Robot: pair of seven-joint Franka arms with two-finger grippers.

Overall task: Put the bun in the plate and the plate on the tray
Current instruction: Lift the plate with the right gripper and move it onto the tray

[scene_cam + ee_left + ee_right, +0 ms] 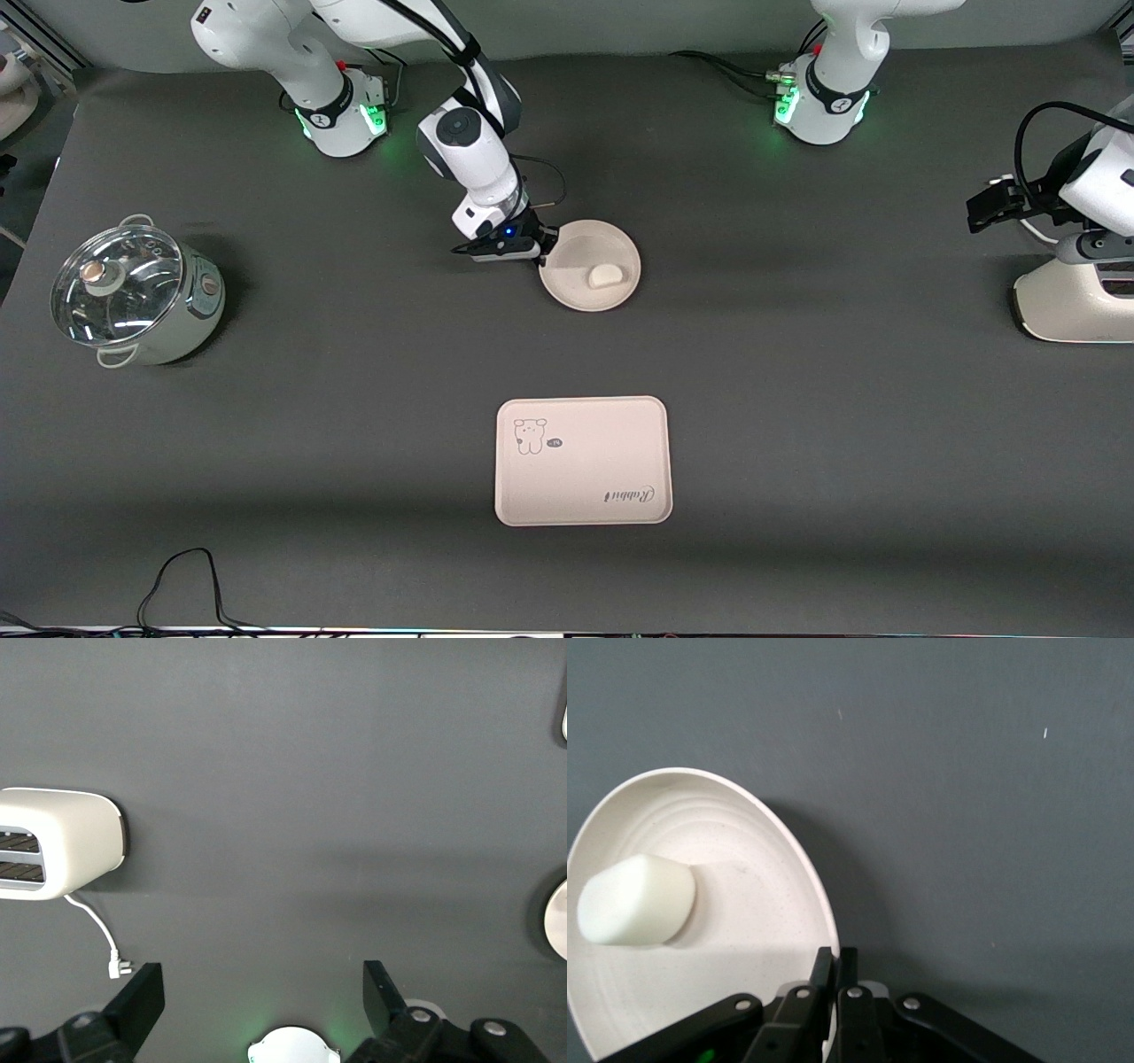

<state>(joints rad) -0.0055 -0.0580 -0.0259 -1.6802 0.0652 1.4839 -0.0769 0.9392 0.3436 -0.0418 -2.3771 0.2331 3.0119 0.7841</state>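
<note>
A small electric cooking pot (137,297) with a clear glass lid (115,283) sits on the dark grey table mat (797,399) toward the right arm's end of the table; the lid has a round knob in the middle, and the pot has little loop handles at two sides. Toward the left arm's end stands a cream-white toaster (1076,306), its two slots showing in the left wrist view (58,843), with a white cord and plug (115,964) lying loose on the mat just beside it. A black cable (182,585) curls along the table edge nearest the front camera.
</note>
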